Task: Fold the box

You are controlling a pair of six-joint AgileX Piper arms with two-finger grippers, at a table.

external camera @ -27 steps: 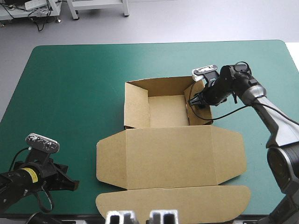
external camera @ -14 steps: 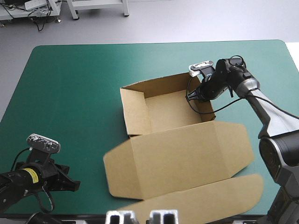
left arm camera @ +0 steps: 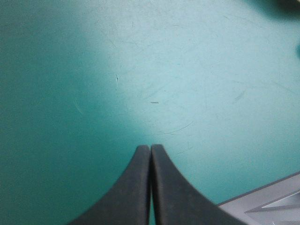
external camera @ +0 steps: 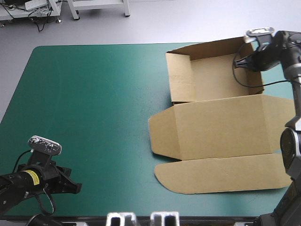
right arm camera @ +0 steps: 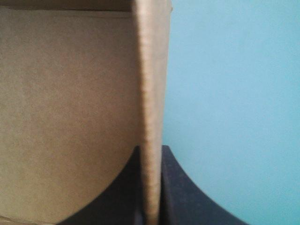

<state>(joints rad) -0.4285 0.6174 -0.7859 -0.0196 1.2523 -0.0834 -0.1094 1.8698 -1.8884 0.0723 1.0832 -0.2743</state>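
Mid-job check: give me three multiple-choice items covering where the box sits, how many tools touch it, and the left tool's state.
1. The box lies on which part of the table?
A. left half
B. near-left corner
C. right half

2. How many tools touch the box?
A. none
B. one
C. two

3. The left tool is:
A. shut on nothing
B. wide open
C. shut on the box

Key:
1 C: in the high view the box reaches the far right corner.
2 B: only the right tool pinches one of its walls.
3 A: it makes one pointed arch over bare table.
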